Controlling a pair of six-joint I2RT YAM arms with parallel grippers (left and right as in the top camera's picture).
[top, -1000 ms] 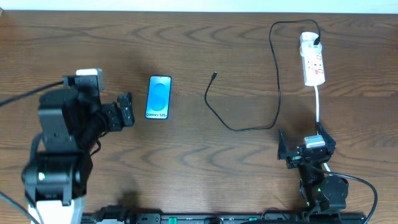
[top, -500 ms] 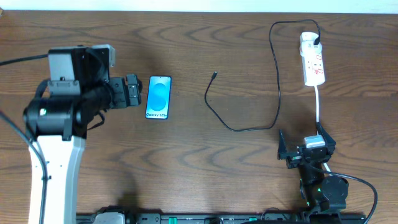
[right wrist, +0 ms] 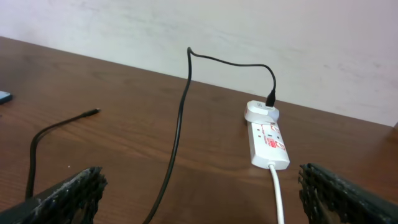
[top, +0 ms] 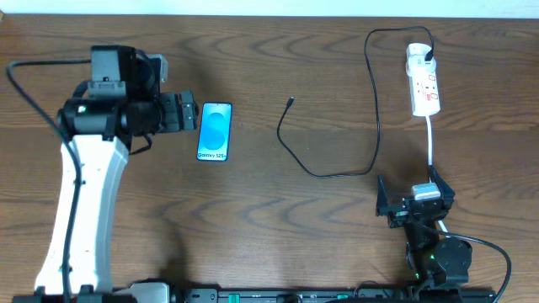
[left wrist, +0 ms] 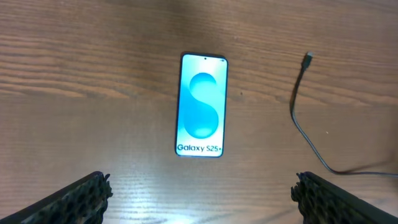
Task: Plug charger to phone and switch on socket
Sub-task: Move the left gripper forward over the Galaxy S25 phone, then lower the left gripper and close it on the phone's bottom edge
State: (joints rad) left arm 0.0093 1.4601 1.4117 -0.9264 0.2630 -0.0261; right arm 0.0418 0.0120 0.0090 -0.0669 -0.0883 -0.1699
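Note:
The phone (top: 216, 131) lies flat on the table, screen up and bright blue; the left wrist view shows the phone (left wrist: 201, 106) just ahead of my fingers. My left gripper (top: 194, 114) hovers at its left edge, open and empty, as the left gripper (left wrist: 202, 185) also shows. The charger cable (top: 313, 172) lies loose, its plug tip (top: 290, 102) right of the phone and its white adapter (top: 429, 57) in the socket (top: 424, 84). My right gripper (top: 410, 188) rests near the front edge, open and empty. The right wrist view shows the socket (right wrist: 268, 137) and cable (right wrist: 179, 124) ahead.
The socket's white cord (top: 431, 145) runs down from the strip toward my right gripper. A pale wall (right wrist: 249, 31) stands behind the table's far edge. The plug tip (left wrist: 307, 59) lies to the right of the phone on bare wood.
My left arm has moved down and slightly forward and to the right, keeping its open gripper near the phone's left edge. The right arm has not moved.

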